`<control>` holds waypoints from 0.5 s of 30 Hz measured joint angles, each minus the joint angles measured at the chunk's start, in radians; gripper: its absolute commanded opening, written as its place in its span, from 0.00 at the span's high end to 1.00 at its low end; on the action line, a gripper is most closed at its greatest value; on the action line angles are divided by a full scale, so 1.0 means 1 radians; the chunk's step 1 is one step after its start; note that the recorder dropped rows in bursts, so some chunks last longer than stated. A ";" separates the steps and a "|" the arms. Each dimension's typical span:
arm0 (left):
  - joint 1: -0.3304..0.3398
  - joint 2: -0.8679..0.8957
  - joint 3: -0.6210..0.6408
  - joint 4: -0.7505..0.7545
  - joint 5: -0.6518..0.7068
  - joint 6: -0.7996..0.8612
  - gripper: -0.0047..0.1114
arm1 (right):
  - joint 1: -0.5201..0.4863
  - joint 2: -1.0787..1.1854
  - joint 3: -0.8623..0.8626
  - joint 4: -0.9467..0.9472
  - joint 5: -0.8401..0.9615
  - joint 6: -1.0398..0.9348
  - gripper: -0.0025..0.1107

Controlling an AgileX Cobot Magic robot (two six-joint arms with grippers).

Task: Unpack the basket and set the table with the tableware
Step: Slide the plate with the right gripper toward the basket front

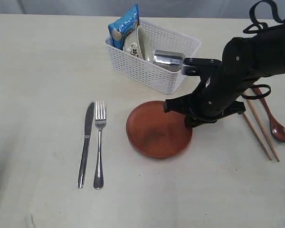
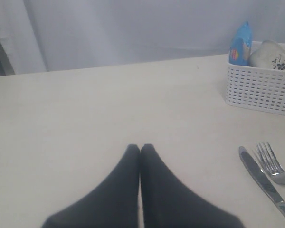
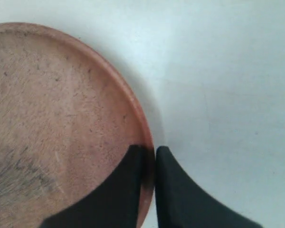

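Note:
The round brown plate (image 1: 156,130) (image 3: 52,104) lies flat on the table (image 1: 38,71), in front of the white basket (image 1: 147,71) (image 2: 259,90). My right gripper (image 1: 187,121) (image 3: 149,149) is at the plate's right edge, shut on its rim with one finger inside and one outside. An off-white floral bowl (image 1: 141,45) (image 2: 270,57) and a steel cup (image 1: 167,59) sit in the basket. Knife (image 1: 87,142) (image 2: 261,183) and fork (image 1: 99,142) (image 2: 273,166) lie side by side left of the plate. Chopsticks (image 1: 261,128) and a dark red spoon (image 1: 273,121) lie at the right. My left gripper (image 2: 140,147) is shut and empty over bare table.
A blue chip bag (image 1: 123,28) (image 2: 240,45) stands in the basket's left end beside the bowl. The right arm (image 1: 247,61) reaches in from the upper right, over the chopsticks and spoon. A grey curtain runs behind the table's far edge.

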 measured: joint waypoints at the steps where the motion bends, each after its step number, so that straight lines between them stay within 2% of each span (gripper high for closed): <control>1: 0.000 0.000 0.000 0.000 0.000 0.000 0.96 | 0.000 0.000 -0.002 0.000 0.011 0.000 0.98; 15: 0.000 0.000 0.000 0.000 0.000 0.000 0.96 | 0.000 -0.050 0.004 -0.007 0.144 -0.011 0.98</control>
